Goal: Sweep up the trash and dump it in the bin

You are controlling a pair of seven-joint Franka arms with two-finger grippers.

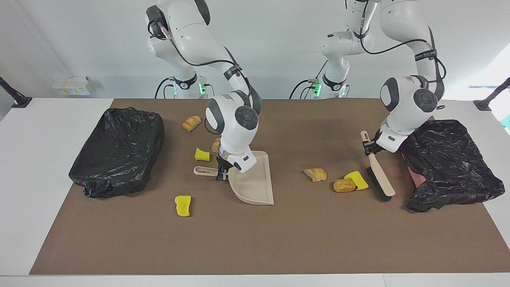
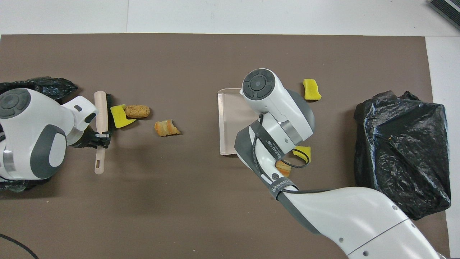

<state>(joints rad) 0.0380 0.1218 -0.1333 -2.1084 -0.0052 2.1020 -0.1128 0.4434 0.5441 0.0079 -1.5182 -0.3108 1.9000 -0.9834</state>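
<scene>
My left gripper [image 1: 370,148] [image 2: 100,138] is shut on the handle of the beige brush [image 1: 380,175] [image 2: 101,115]. Its bristle end is down at the mat, close beside a yellow sponge piece [image 1: 356,179] [image 2: 120,116] and a brown lump [image 1: 344,185] [image 2: 137,111]. A bread piece [image 1: 315,174] [image 2: 166,128] lies between them and the dustpan [image 1: 253,181] [image 2: 230,122]. My right gripper [image 1: 223,173] is shut on the dustpan's handle, the pan flat on the mat. Black-lined bins [image 1: 119,151] [image 1: 450,163] stand at both ends.
More trash lies toward the right arm's end: a yellow sponge [image 1: 183,205] [image 2: 311,89], another sponge [image 1: 202,154] [image 2: 302,153], a bread lump [image 1: 216,145] half hidden by my right arm, and a bread piece [image 1: 191,123]. The brown mat [image 1: 279,239] covers the table.
</scene>
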